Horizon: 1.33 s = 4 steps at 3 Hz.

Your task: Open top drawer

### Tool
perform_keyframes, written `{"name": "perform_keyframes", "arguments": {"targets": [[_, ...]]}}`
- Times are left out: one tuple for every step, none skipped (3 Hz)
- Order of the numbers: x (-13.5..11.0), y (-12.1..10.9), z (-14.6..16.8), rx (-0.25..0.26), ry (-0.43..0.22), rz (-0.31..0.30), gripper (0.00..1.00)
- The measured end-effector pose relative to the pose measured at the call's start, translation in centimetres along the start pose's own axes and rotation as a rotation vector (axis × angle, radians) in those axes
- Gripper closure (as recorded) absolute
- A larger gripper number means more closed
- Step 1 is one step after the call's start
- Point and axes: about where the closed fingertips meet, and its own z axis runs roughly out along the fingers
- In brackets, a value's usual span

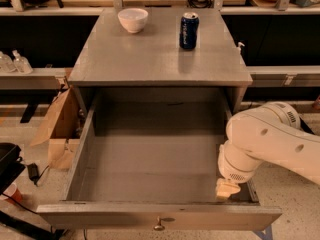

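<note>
The top drawer (150,159) stands pulled far out of the grey cabinet (160,59), showing its deep empty grey box. Its front panel (100,217) runs along the bottom of the view with a small brass knob (159,225) at its centre. My white arm (270,139) reaches in from the right. The gripper (226,189) sits at the drawer's near right corner, just behind the front panel, seemingly against the inside of the front. The other two drawer fronts are out of view.
A white bowl (133,19) and a blue can (189,30) stand on the cabinet top. A cardboard box (57,129) lies on the floor at the left. Shelves with bottles (15,63) run behind. A dark object (7,166) sits at the lower left.
</note>
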Motion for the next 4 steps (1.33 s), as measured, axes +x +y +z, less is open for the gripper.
{"name": "perform_keyframes", "arguments": {"targets": [[0.4, -2.7, -2.9, -0.004, -0.007, -0.04, 0.17], [0.6, -7.0, -7.5, 0.022, -0.048, -0.061, 0.4], [2.7, -11.0, -13.3, 0.088, -0.105, -0.048, 0.63], [4.5, -13.1, -20.4, 0.226, -0.176, -0.039, 0.69]]}}
